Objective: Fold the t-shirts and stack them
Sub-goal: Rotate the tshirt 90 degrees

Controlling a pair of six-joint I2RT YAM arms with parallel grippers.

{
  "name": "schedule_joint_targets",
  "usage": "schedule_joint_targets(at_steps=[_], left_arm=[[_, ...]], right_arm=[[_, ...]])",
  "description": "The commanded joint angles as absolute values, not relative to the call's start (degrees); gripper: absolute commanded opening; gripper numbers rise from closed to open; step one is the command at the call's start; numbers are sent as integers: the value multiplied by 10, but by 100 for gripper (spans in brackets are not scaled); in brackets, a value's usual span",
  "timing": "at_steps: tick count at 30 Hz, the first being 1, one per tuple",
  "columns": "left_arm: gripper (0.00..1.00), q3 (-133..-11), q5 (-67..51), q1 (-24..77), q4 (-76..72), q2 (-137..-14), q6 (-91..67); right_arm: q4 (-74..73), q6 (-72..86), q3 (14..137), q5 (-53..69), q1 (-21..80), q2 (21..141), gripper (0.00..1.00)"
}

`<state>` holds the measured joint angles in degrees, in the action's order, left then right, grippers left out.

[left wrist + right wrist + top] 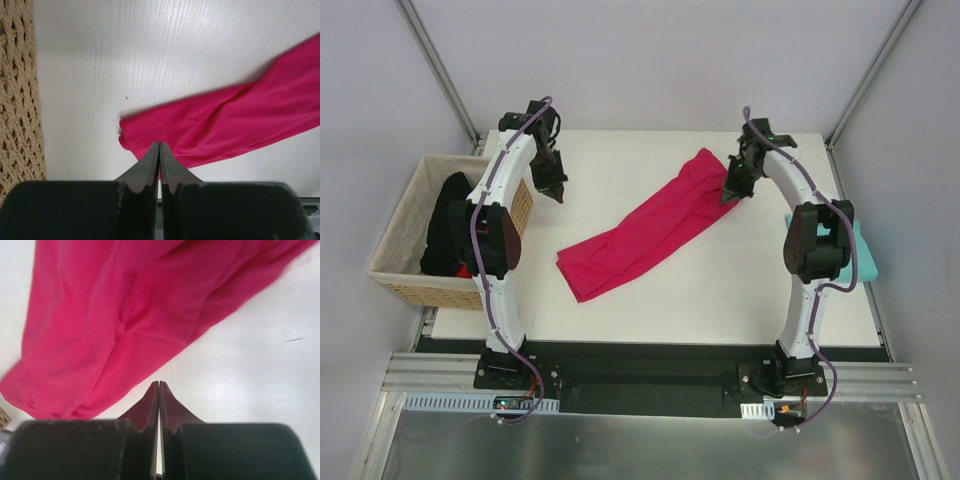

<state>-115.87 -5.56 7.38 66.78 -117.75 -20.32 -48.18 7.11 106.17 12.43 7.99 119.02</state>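
The crimson-pink t-shirt (645,232) lies bunched in a long diagonal strip across the white table, its lower end at the front left and its upper end at the back right. My left gripper (558,194) hangs shut and empty to the left of the shirt; in the left wrist view its tips (159,145) point at the shirt's near end (220,130). At the shirt's upper end, my right gripper (727,196) is shut on nothing. In the right wrist view its tips (159,384) stand over bare table just beside the cloth (110,315). A teal t-shirt (865,262) lies at the table's right edge, partly hidden behind the right arm.
A woven wicker basket (405,215) holding dark clothing stands on the table's left edge, its side showing in the left wrist view (17,100). Grey walls and metal frame posts surround the table (650,310).
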Motion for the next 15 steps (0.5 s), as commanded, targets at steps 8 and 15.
schedule_joint_targets(at_steps=[8, 15], left_arm=[[0, -1174, -89, 68, 664, -1130, -200], [0, -1129, -76, 68, 656, -1095, -209]], right_arm=[[-507, 101, 1095, 141, 242, 1271, 1], [-516, 100, 1126, 150, 270, 1298, 1]])
